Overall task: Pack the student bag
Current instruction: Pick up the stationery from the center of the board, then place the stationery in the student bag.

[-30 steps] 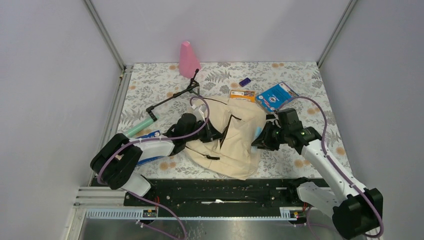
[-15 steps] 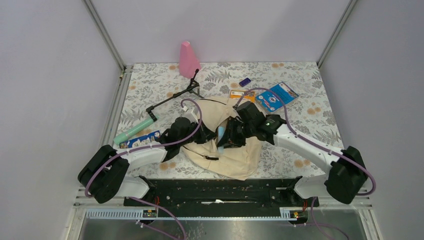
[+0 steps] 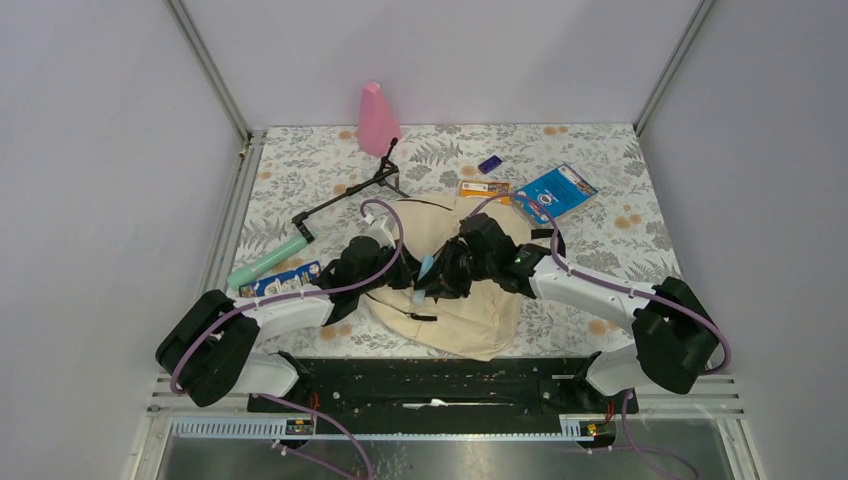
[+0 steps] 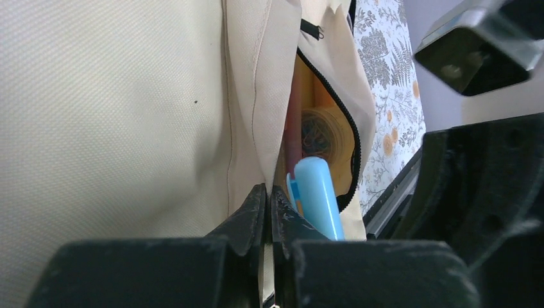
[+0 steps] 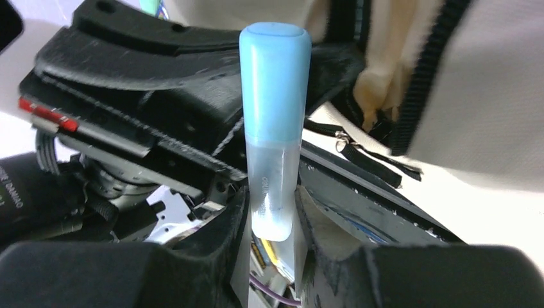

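The soft, light bag [image 3: 470, 320] lies flat beneath both grippers, its long axis crosswise between them. Its zip mouth opens just ahead of the left gripper [image 4: 268, 197], which pinches the floppy edge, probably the best handhold. The right gripper [image 5: 269, 215] clamps a blue-capped marker [image 5: 274, 96], cap toward the mouth.

White arms [image 3: 290, 308]; black joints [image 3: 215, 345]; purple cables [image 3: 380, 202]

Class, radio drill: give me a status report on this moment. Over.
Status: left gripper shut, pinching zip edge of student bag; right gripper shut on blue-capped tube, tip at the opening; orange items already inside, gap narrow. Over.
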{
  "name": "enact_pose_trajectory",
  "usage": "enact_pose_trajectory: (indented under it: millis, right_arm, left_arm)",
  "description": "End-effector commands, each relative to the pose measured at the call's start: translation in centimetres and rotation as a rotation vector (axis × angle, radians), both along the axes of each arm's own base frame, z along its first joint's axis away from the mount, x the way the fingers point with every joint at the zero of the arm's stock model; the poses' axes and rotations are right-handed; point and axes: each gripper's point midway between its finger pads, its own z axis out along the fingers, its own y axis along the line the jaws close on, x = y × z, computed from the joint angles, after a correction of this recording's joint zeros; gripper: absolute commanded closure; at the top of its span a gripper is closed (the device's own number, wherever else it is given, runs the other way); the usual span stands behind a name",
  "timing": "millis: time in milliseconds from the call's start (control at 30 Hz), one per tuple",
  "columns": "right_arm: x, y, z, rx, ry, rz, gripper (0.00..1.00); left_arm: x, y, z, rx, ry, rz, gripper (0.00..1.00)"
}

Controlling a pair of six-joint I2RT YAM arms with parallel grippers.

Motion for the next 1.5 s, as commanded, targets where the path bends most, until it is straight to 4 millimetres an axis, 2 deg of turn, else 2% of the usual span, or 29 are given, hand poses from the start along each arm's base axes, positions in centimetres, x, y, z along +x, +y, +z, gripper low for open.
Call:
enact_pose_trajectory:
  millis: [0, 533, 867, 1000, 1233, 1400, 1433, 1467]
  right_arm:
    - [1.3, 1.1, 0.5, 0.122, 0.035, -0.138, 1.0]
    - [2.3, -0.9, -1.9, 0.057, 0.035, -0.278, 1.0]
    - [4.4, -3.2, -2.2, 0.006, -0.01, -0.366, 1.0]
    - [5.4, -4.0, -1.8, -0.008, -0.05, -0.395, 1.0]
    - [6.9, -7.1, -2.1, -0.228, -0.164, -0.414, 1.0]
    - [7.4, -7.5, -2.0, -0.274, -0.199, -0.409, 1.0]
    - [7.4, -7.5, -2.0, -0.279, -0.2, -0.407, 0.99]
    - [7.5, -7.5, -2.0, -0.279, -0.201, -0.405, 0.9]
  left_arm:
    - [0.3, -0.5, 1.9, -0.053, -0.061, -0.002, 1.0]
    - [0.3, -0.3, 1.9, -0.042, -0.075, -0.007, 1.0]
    - [-0.1, 0.0, 1.9, -0.03, -0.079, -0.014, 1.0]
    - [-0.2, 0.2, 2.0, -0.025, -0.084, -0.012, 1.0]
    - [-0.3, 0.4, 2.7, -0.028, -0.103, -0.013, 1.0]
    - [-0.5, 0.1, 3.1, -0.035, -0.109, -0.033, 1.0]
    - [-0.5, 0.1, 3.1, -0.035, -0.11, -0.036, 1.0]
    - [-0.6, 0.1, 3.2, -0.036, -0.111, -0.039, 1.0]
